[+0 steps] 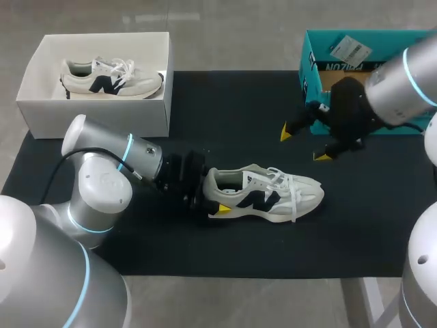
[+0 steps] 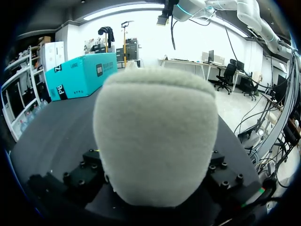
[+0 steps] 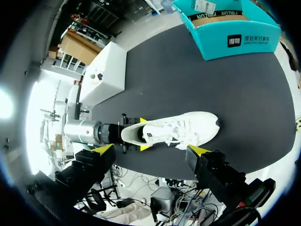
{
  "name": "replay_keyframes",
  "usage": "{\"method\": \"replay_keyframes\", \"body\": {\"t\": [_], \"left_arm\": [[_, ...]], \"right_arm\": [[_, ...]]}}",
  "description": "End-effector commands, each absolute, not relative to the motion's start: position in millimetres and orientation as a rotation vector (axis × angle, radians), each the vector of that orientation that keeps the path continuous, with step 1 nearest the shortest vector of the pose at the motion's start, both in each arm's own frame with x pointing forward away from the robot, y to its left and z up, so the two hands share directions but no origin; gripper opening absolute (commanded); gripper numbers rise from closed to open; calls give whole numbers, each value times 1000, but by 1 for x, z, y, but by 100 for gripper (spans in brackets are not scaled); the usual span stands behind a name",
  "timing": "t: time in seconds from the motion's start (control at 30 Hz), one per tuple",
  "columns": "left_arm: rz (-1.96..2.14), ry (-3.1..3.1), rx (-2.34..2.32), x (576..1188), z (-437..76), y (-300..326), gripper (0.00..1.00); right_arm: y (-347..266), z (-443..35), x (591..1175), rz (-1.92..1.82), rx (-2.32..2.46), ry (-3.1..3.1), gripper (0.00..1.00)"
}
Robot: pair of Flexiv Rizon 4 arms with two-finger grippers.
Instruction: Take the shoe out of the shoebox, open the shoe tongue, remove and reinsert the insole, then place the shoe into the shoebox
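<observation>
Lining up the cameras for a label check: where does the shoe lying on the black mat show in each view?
Head view: the shoe lies mid black mat, heel in the left tool.
Left wrist view: the shoe fills the middle, heel-on, in that tool's grip.
Right wrist view: the shoe lies ahead of the right tool.
Shared landmark: teal shoebox.

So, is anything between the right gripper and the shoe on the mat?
Nothing visible. The right gripper hangs open over the mat near the shoe; the left gripper clamps only its heel.
</observation>
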State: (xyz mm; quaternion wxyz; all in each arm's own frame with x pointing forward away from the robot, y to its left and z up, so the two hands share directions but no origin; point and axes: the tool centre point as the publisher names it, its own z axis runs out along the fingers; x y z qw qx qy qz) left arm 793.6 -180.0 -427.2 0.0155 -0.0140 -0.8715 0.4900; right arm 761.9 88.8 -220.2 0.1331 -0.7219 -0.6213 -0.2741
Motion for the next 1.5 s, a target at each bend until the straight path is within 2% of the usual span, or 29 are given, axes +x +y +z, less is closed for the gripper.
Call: {"method": "replay_keyframes", "body": {"t": [0.03,0.4,0.6,0.9,1.2,1.5], "left_arm": [[1519,-2715,-43,794,-427,-181,0],[1519,-2715,-43,794,-427,-181,0],[1519,-2715,-43,794,-427,-181,0],[1519,-2715,-43,794,-427,-181,0],[1519,-2715,-43,794,-427,-181,0],[1519,-2715,-43,794,-427,-181,0]], "right_arm": [[103,-221,762,-628,-2217,-1879,100],[103,-221,762,-628,-2217,-1879,100],[137,-253,773,-342,-2250,-1932,100],[158,-287,763,-195,-2310,-1920,100],[177,-302,745,-241,-2411,-1954,100],[167,-307,760,-233,-2320,-1996,100]]}}
